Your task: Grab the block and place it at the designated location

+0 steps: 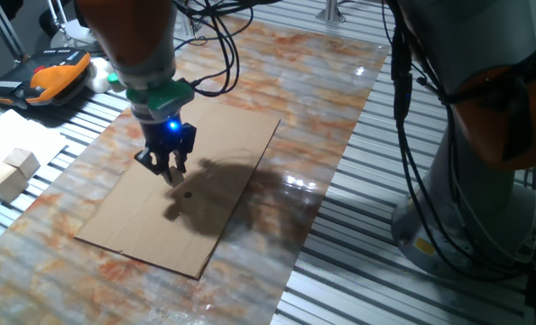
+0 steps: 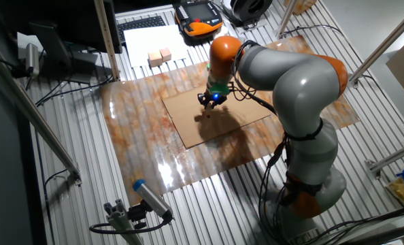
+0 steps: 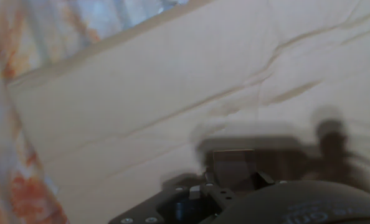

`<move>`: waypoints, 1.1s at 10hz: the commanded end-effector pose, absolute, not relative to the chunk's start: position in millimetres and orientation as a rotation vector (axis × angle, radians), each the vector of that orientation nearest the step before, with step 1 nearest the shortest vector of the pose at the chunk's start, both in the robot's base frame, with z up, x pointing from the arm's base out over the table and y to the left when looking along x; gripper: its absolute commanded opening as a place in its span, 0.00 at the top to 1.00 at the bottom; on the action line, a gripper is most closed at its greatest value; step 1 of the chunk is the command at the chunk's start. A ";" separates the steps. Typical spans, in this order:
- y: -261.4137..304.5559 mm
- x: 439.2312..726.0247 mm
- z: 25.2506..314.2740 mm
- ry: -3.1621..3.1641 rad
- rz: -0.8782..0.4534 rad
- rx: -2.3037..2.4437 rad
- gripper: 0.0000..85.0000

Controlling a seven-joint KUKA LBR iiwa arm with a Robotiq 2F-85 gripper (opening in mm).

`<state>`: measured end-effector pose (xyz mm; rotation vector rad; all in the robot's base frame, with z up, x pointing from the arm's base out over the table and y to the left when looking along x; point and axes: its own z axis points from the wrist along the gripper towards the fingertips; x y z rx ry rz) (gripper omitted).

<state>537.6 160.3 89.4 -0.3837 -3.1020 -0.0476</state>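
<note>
— What is closest to us?

— The big grey and orange robot arm (image 1: pixel 485 108). It bends over the counter (image 1: pixel 340 117), which has a shiny orange and white marble look.

— And what lies on the counter?

— A flat sheet of brown cardboard (image 1: pixel 124 226). The claw (image 1: pixel 171 174) hangs just above it, with a small blue light glowing on it.

— Is the claw holding the little block?

— I think so. Its two fingers are close together, pointing down, and something tiny and brown, the block (image 1: pixel 172 175), seems to sit between the tips. It is very small, so I can't be fully sure. In the hand view, a small dark square thing (image 3: pixel 233 167) shows right at the fingers, above the pale cardboard.

— Where is the dot?

— A small dark dot (image 1: pixel 186 193) is on the cardboard, just beside the claw tips and a little nearer to us. The claw's shadow falls next to it.

— Anything else around?

— Two bigger pale wooden blocks (image 1: pixel 11 171) sit on white paper, well apart from the cardboard. An orange and black handset (image 1: pixel 56 72) lies past them.
</note>
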 end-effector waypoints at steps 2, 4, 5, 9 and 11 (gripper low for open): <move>157.9 537.8 86.1 -3.116 -0.035 -0.369 1.00; 158.0 534.1 72.0 -3.133 -0.037 -0.363 1.00; 157.9 531.6 68.3 -3.133 -0.040 -0.349 1.00; 150.5 525.6 61.7 -3.128 -0.054 -0.319 1.00; 152.4 524.7 60.7 -3.119 -0.055 -0.328 1.00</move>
